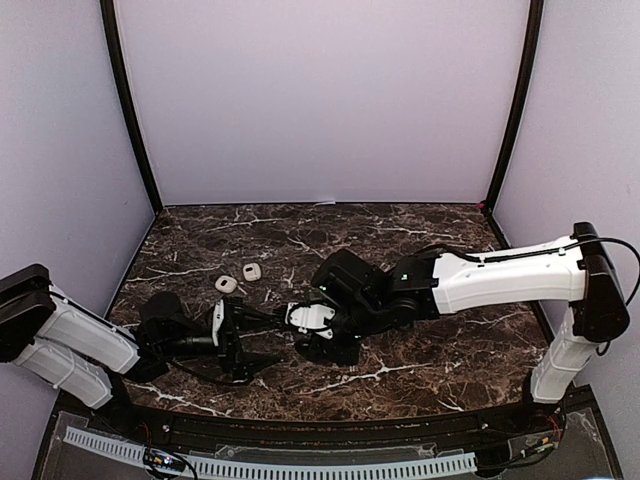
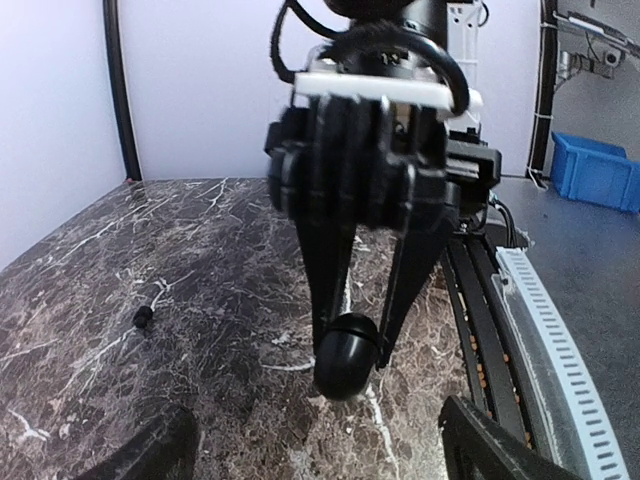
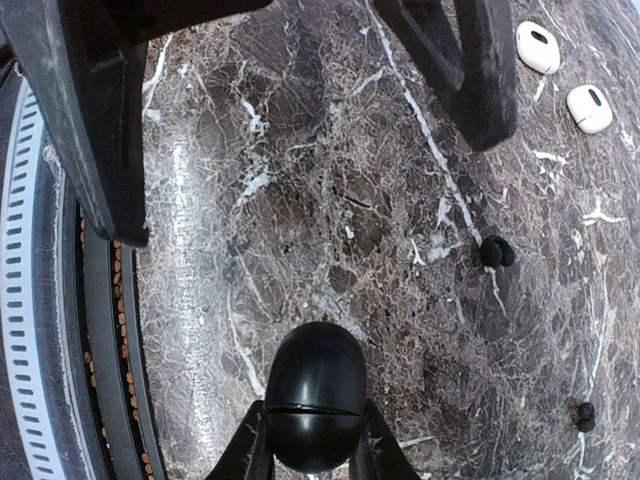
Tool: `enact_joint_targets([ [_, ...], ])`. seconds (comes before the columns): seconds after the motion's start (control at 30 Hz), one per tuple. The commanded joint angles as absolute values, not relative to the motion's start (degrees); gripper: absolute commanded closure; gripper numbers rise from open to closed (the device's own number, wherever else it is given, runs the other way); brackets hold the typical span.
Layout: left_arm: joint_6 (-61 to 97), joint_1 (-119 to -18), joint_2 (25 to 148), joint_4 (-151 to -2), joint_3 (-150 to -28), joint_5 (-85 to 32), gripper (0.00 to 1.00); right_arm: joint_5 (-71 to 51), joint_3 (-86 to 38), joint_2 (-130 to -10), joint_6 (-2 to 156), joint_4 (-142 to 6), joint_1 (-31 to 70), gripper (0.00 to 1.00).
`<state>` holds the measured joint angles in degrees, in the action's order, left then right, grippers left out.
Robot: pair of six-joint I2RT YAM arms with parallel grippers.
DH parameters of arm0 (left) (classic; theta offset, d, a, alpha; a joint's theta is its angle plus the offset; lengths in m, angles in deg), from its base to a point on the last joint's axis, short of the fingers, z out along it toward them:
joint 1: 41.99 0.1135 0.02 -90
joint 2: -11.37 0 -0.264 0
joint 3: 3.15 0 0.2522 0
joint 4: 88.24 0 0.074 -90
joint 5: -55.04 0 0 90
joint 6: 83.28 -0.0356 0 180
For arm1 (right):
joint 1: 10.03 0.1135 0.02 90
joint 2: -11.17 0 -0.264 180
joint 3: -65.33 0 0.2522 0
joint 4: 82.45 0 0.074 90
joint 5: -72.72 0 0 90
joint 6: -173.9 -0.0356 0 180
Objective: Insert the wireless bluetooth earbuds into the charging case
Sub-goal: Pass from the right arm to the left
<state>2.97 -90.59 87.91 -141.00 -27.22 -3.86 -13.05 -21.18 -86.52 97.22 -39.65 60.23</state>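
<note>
My right gripper (image 3: 313, 412) is shut on a black egg-shaped charging case (image 3: 315, 365) with its lid closed, held low over the marble table. The left wrist view shows this case (image 2: 347, 356) hanging between the right gripper's fingers. My left gripper (image 2: 320, 445) is open wide and empty, facing the case from close by; in the top view it (image 1: 272, 340) sits just left of the right gripper (image 1: 312, 340). Two tiny black earbuds (image 3: 497, 252) (image 3: 584, 415) lie on the table behind the case; one shows in the left wrist view (image 2: 143, 318).
Two small white rounded pieces (image 1: 226, 284) (image 1: 252, 271), each with a dark oval mark, lie behind the left gripper; whether they are earbuds or cases I cannot tell. The table's front edge carries a black rail and a white slotted strip (image 2: 545, 320). Pale walls enclose the table.
</note>
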Motion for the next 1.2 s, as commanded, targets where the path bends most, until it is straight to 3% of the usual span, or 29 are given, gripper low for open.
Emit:
enact_joint_targets([
  [0.0, -0.3, -90.6, 92.8, -147.5, -26.9, 3.1, 0.16, -13.1, -24.8, -88.2, 99.4, -41.0, 61.8, 0.86],
  [0.13, -1.3, -90.7, 98.2, -154.3, -26.3, 12.1, 0.21, -13.9, -27.1, -89.4, 100.6, -40.9, 63.0, 0.86],
  [0.3, -0.9, -90.7, 98.9, -156.8, -25.6, 8.3, 0.25, -14.3, -27.9, -90.6, 101.0, -41.5, 63.6, 0.86],
  [0.73, -1.8, -90.7, 99.6, -155.6, -26.2, 5.5, 0.53, -14.4, -28.4, -91.3, 100.4, -43.1, 63.8, 0.85],
  [1.07, -1.1, -90.7, 100.1, -152.0, -27.7, 3.3, 0.55, -14.3, -27.6, -90.7, 100.3, -43.9, 63.9, 0.85],
  [1.17, -1.2, -90.7, 100.0, -151.8, -27.7, 2.9, 0.63, -14.4, -27.4, -90.5, 100.3, -44.1, 64.0, 0.85],
])
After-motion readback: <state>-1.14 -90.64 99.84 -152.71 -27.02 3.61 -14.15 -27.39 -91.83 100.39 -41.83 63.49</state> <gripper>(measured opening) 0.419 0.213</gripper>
